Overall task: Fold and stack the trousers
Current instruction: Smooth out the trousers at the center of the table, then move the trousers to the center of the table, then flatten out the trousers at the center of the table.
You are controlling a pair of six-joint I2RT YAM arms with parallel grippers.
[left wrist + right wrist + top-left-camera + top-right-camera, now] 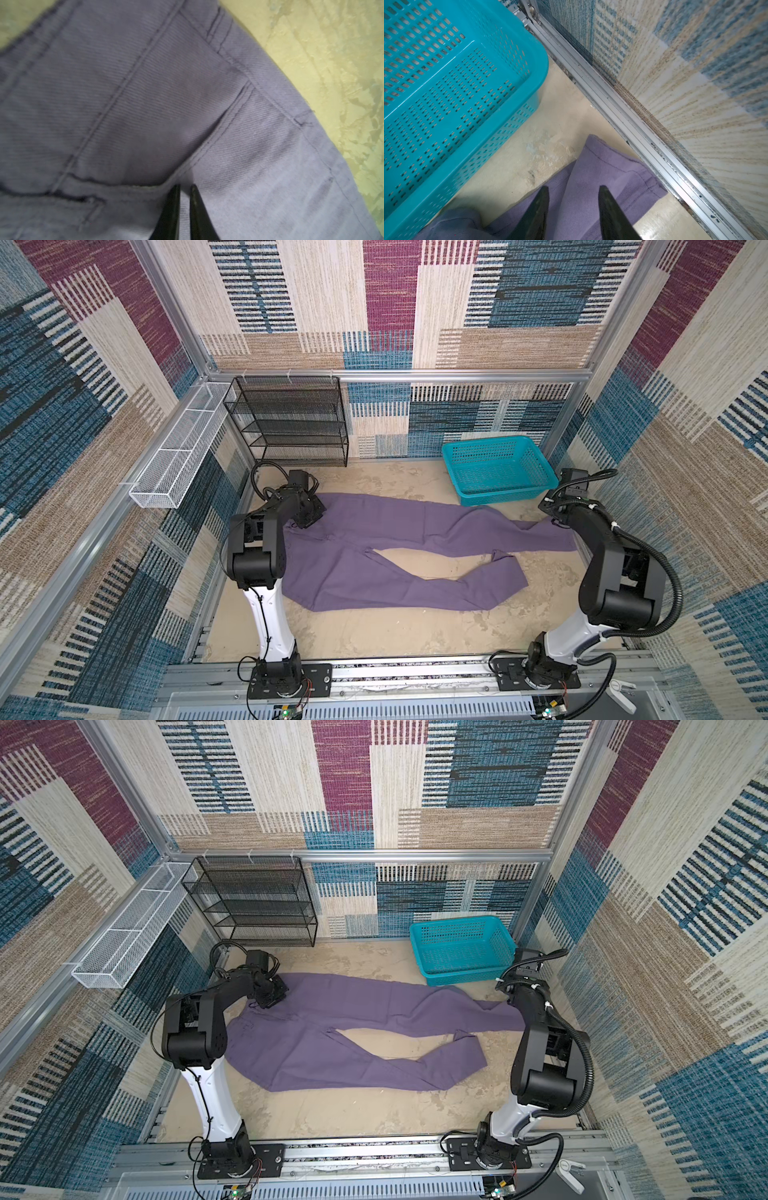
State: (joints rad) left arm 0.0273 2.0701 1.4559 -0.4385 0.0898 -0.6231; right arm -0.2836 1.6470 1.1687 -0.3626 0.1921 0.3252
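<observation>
The trousers (pixel 374 539) lie spread flat on the beige tabletop (pixel 374 635) in both top views. The waist end is on the left arm's side, and the two legs run across toward the right arm. The legs part below the crotch, with bare tabletop showing between them. The far leg ends beside the right arm, near the teal perforated basket (pixel 507 497). The near leg stops short of that arm. The left gripper (pixel 185 199) is at the far corner of the waist. In its wrist view the fingers stand almost together, not yet closed on the cloth beside a pocket seam. The right gripper (pixel 573 199) is above the far leg's hem. Its fingers (pixel 537 214) stand apart with cloth visible beneath them, and nothing is gripped. A black mesh shelf rack (pixel 291 423) stands against the back wall, and a white mesh tray (pixel 174 464) hangs on the left wall.
</observation>
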